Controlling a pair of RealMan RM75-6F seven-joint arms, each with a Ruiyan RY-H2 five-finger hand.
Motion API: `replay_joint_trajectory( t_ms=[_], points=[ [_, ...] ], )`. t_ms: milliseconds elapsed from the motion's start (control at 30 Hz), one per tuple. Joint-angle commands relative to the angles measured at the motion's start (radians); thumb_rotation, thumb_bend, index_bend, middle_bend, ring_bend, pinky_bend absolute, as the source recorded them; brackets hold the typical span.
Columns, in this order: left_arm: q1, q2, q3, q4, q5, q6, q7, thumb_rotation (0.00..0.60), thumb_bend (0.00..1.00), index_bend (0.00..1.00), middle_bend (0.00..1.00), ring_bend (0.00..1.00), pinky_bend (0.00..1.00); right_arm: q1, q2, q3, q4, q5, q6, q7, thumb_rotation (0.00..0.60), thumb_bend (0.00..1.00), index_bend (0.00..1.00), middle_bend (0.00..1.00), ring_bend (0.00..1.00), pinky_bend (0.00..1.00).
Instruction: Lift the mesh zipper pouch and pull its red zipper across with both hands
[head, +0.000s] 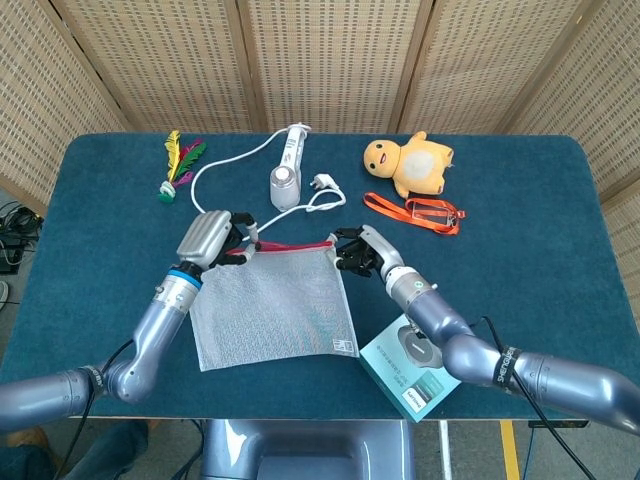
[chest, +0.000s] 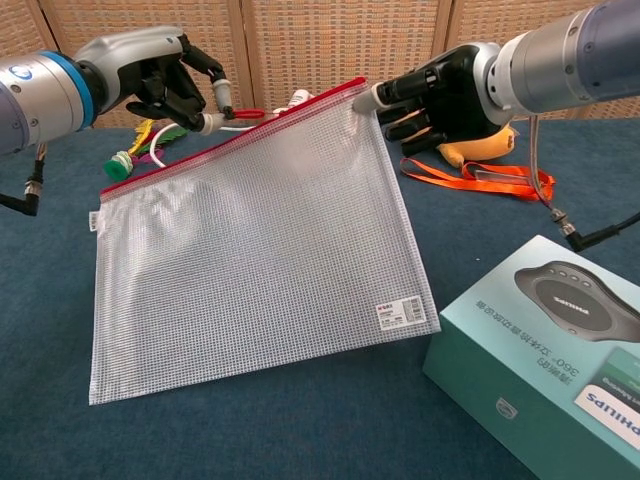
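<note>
Up at the pouch's right top corner, the right hand (chest: 440, 92) pinches the mesh zipper pouch (chest: 255, 240), while the left hand (chest: 165, 85) pinches the red zipper (chest: 243, 114) pull near the middle of the red top edge. Between them the pouch hangs raised, its lower edge towards the blue tabletop (head: 520, 230). Just beside its right lower corner lies a teal box (chest: 545, 345); behind are an orange lanyard (head: 415, 211) and a yellow plush toy (head: 412, 163).

Teal box (chest: 540, 340): "PHILIPS" on its side, upside down.
</note>
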Motion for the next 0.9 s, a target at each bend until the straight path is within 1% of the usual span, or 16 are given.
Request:
replay_joint_trajectory(
  t_ms=[33, 233, 333, 433, 567, 700, 900],
  points=[
    [0.012, 0.017, 0.007, 0.001, 0.002, -0.004, -0.006, 0.600, 0.84, 0.86, 0.99, 0.94, 1.00, -0.016, 0.014, 0.015, -0.014, -0.008, -0.002, 0.012, 0.600, 0.76, 0.70, 0.93, 0.86, 1.00],
    [0.046, 0.073, 0.020, -0.001, -0.001, -0.017, -0.025, 0.600, 0.84, 0.86, 0.99, 0.94, 1.00, -0.054, 0.053, 0.036, -0.046, -0.025, 0.005, 0.028, 0.600, 0.76, 0.70, 0.93, 0.86, 1.00],
    [0.063, 0.108, 0.026, -0.008, -0.002, -0.028, -0.036, 0.600, 0.85, 0.86, 0.99, 0.94, 1.00, -0.061, 0.072, 0.050, -0.044, -0.018, -0.002, 0.036, 0.600, 0.76, 0.70, 0.93, 0.86, 1.00],
    [0.074, 0.152, 0.036, -0.018, -0.003, -0.055, -0.037, 0.600, 0.85, 0.86, 0.99, 0.94, 1.00, -0.067, 0.087, 0.050, -0.041, -0.009, -0.002, 0.037, 0.600, 0.77, 0.70, 0.93, 0.86, 1.00],
    [0.078, 0.188, 0.044, -0.028, -0.008, -0.076, -0.030, 0.600, 0.85, 0.86, 0.99, 0.94, 1.00, -0.070, 0.097, 0.046, -0.040, -0.001, 0.000, 0.032, 0.600, 0.77, 0.70, 0.93, 0.86, 1.00],
    [0.081, 0.252, 0.058, -0.051, -0.043, -0.113, -0.003, 0.600, 0.85, 0.86, 0.99, 0.94, 1.00, -0.078, 0.112, 0.046, -0.032, 0.017, 0.004, 0.036, 0.600, 0.77, 0.70, 0.93, 0.86, 1.00],
    [0.078, 0.295, 0.073, -0.072, -0.079, -0.123, 0.036, 0.600, 0.85, 0.86, 0.99, 0.94, 1.00, -0.080, 0.124, 0.045, -0.023, 0.032, 0.002, 0.032, 0.600, 0.77, 0.70, 0.93, 0.86, 1.00]
  ],
)
